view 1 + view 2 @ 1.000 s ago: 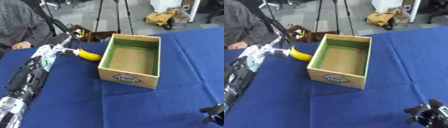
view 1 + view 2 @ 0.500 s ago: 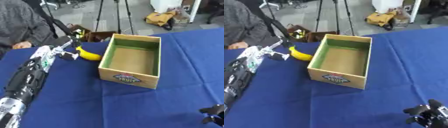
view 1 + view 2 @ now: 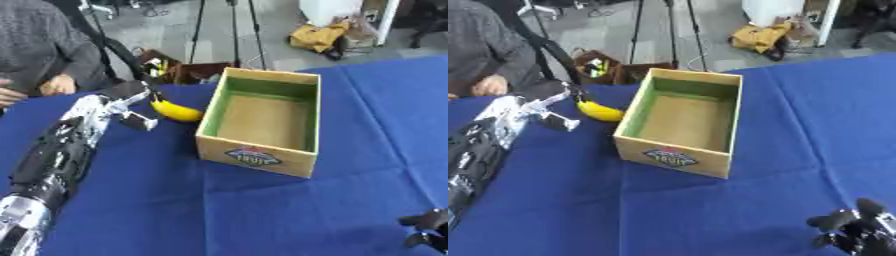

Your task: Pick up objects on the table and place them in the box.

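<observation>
A yellow banana lies on the blue tablecloth, just left of an open cardboard box with green inner walls and a fruit label on its front. Nothing shows inside the box. My left hand has come in from the lower left and is at the banana's left end. Its fingers are above that end and its thumb below, spread and not closed round it. My right hand rests at the lower right corner with relaxed fingers, holding nothing.
A person in a grey sweater sits at the table's far left, one hand at the edge. Beyond the far edge are tripod legs, a brown bag and a yellow bag on the floor.
My left hand has lowered a little and opened its fingers at the banana's end. The banana, the box and the right hand stay where they were.
</observation>
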Tool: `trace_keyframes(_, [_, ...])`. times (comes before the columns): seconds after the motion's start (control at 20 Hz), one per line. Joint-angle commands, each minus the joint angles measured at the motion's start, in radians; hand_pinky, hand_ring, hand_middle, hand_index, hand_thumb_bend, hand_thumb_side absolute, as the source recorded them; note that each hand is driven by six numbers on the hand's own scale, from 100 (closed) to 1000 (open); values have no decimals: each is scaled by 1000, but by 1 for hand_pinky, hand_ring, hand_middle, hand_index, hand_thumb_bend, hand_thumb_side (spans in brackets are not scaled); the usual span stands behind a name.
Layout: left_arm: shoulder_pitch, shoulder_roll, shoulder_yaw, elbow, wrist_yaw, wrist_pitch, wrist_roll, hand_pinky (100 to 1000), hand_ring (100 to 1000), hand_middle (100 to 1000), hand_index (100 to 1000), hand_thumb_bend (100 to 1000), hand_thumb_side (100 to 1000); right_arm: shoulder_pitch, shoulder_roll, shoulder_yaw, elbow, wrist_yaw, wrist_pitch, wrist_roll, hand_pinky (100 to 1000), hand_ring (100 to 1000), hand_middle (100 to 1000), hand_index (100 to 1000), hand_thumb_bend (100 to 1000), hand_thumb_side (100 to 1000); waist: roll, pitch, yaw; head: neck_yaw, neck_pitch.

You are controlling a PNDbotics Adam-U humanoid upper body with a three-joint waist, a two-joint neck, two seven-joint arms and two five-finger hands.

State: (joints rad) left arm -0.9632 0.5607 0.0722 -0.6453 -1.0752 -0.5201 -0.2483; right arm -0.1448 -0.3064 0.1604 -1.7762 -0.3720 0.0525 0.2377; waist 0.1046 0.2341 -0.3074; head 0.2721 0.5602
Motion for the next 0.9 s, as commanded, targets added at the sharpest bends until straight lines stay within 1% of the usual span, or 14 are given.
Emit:
trace_keyframes(0.05, [-18, 16, 1, -6, -19, -19, 13, 905, 797, 764, 862, 203, 160, -6, -10, -3, -18, 0, -2, 4, 527, 700, 483, 530, 100, 924, -4, -15, -1, -2, -10])
trace_keyframes(0.35, [-18, 9, 0, 7, -38, -31, 49, 919, 818, 796, 873, 199, 164, -5, -9, -3, -17, 1, -2, 4, 527, 700, 483, 530, 100, 925, -2, -14, -5, -2, -11])
trace_keyframes(0.6, [-21, 8, 2, 17, -47, -38, 68, 941, 858, 833, 880, 207, 162, -6, -9, -2, -15, 3, 0, 6, 527, 699, 483, 530, 100, 928, 6, -11, -12, -2, -14])
trace_keyframes(0.75, [-21, 9, 3, 17, -52, -38, 95, 944, 863, 838, 879, 208, 160, -6, -8, -2, -14, 5, 0, 6, 527, 698, 483, 530, 100, 928, 9, -10, -14, -3, -14])
trace_keyframes(0.9, [-21, 7, 2, 23, -57, -40, 110, 955, 885, 855, 878, 191, 165, -8, -8, -2, -13, 7, 0, 5, 526, 698, 484, 529, 100, 931, 13, -5, -20, -4, -16])
